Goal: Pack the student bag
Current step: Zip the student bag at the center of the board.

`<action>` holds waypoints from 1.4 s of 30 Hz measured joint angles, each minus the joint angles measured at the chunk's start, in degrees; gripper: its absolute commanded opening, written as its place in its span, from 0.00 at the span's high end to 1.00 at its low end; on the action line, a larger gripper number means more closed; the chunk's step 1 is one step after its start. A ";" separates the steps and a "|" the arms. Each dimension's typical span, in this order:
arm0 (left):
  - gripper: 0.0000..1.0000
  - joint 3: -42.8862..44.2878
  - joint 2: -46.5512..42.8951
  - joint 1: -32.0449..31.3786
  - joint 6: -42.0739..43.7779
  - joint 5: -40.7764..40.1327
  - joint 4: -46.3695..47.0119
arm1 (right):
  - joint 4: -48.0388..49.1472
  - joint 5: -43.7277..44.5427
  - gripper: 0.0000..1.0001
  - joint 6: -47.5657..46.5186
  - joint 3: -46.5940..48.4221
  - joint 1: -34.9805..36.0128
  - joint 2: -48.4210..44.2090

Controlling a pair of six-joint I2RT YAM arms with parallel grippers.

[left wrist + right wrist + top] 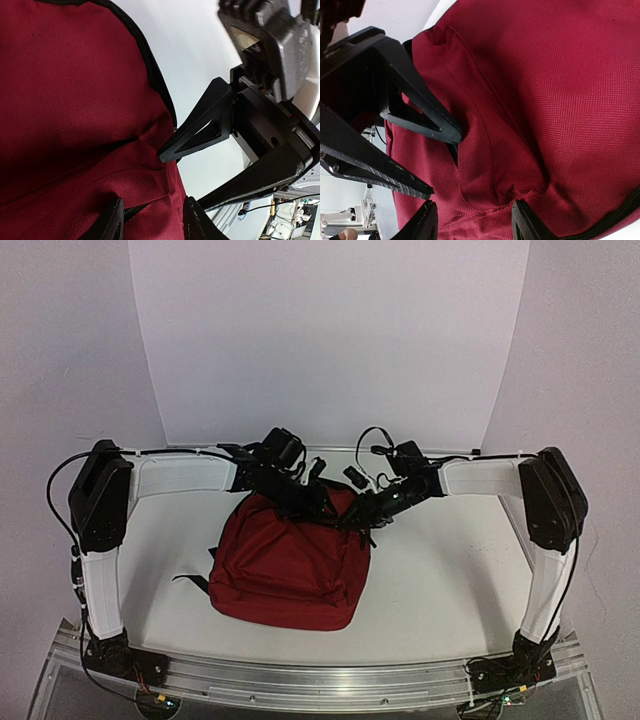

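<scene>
The student bag (290, 562), dark red with black trim, lies flat in the middle of the white table. Both grippers meet at its far top edge. My left gripper (305, 502) (154, 200) has its jaws half apart, planted on the red fabric (75, 100) with a fold and a bit of black zipper (131, 212) between them. My right gripper (362, 510) (474, 202) stands the same way, tips pressed into puckered fabric (545, 100). Each wrist view shows the other arm's black fingers (200, 127) (417, 107) poking the same seam. The bag's inside is hidden.
A black strap (190, 582) trails from the bag's left side. Bare white table (450, 570) lies to its right and left. A metal rail (330, 675) with both arm bases runs along the near edge. A white backdrop (330, 340) rises behind.
</scene>
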 measured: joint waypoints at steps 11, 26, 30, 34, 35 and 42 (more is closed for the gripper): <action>0.76 -0.25 0.30 0.00 -0.01 -1.13 0.58 | 0.73 0.88 0.74 1.27 1.03 1.14 2.14; 0.57 -9.03 -5.68 0.02 0.29 -8.22 -1.93 | 0.75 1.17 1.00 1.28 2.05 1.14 2.36; 0.49 -10.26 -5.88 -0.01 0.25 -7.76 1.01 | 0.77 1.52 1.00 1.27 2.05 1.14 2.35; 0.50 -11.15 -6.08 -0.02 0.22 -7.26 3.63 | 0.77 1.97 1.00 1.29 2.05 1.24 2.36; 0.51 -11.18 -6.08 -0.02 0.25 -7.18 4.04 | 0.77 2.16 1.00 1.29 2.05 1.32 2.35; 0.54 -11.19 -5.71 0.02 0.15 -6.03 9.28 | 0.75 2.79 1.00 1.27 2.05 1.74 2.35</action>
